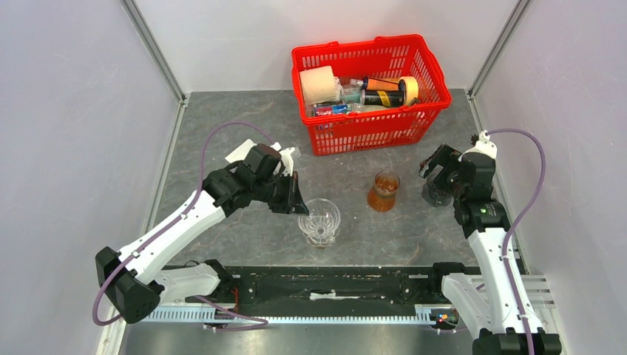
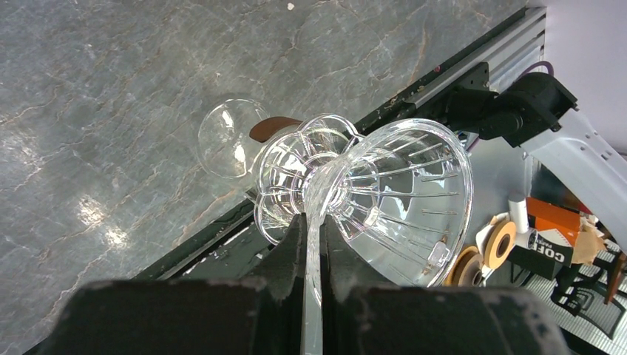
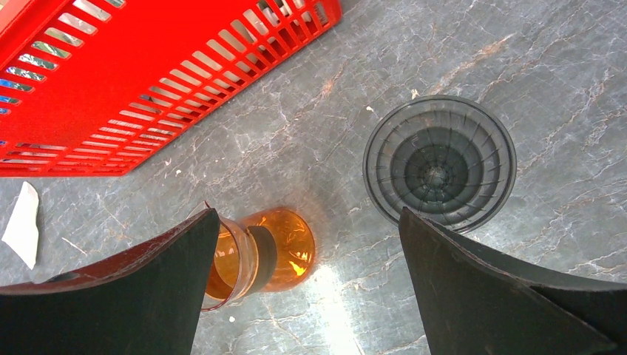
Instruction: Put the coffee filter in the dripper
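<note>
Left wrist view has the only text I can actually read: "COFF" on an orange and black box (image 2: 553, 248) off past the table edge, next to a couple of tape rolls (image 2: 500, 239). The labels on the stuff in the basket are too small to make out.

The red basket (image 1: 370, 133) at the back holds a white paper roll (image 1: 318, 83), a yellow tape roll (image 1: 409, 89) and a few bottles (image 1: 383, 97). The tumbler (image 1: 383, 191) mid-table is amber-tinted glass, with no liquid to be seen in it. The dark smoky-grey cup (image 3: 440, 163) looks to have nothing in it.

The dripper (image 1: 319, 220) sits near the front of the table, and nothing shows inside it. The left gripper (image 2: 314, 222) is pinched tight on a thin clear glass part of it; can't tell if that's the handle or the rim. The right gripper (image 3: 307, 214) is spread wide with nothing in it, hanging over the gap between the tumbler and the grey cup. A white paper piece (image 3: 22, 222) lies flat beside the basket.
</note>
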{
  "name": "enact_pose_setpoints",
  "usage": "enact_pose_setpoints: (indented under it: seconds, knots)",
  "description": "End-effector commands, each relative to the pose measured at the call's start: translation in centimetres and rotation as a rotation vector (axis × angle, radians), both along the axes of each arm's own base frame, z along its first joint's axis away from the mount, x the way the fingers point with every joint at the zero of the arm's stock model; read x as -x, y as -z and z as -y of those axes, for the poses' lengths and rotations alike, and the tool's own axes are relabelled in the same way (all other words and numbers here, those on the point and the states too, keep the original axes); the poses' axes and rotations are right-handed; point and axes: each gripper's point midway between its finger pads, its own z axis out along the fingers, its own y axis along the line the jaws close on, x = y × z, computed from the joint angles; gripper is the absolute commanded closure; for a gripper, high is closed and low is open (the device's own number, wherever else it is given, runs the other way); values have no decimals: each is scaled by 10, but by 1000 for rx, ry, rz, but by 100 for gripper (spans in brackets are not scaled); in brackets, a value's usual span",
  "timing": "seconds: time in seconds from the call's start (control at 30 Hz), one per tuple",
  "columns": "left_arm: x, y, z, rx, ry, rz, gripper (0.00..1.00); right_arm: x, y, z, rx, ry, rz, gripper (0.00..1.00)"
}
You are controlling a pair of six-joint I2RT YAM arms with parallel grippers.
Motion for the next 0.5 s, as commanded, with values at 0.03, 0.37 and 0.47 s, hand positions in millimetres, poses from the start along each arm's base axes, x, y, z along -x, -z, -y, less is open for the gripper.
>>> enact_pose_setpoints:
  seconds: [0.03,0.37,0.47]
  knots:
    - [-7,-6,-1,-2,17,78,98,-5,-10,1,15,-7,38,1]
    - [-5,0,0,-13,29,68,85,-5,-10,2,18,-2,35,1]
    - [-5,-2,-1,-6,32,76,75,-4,-11,3,21,2,37,1]
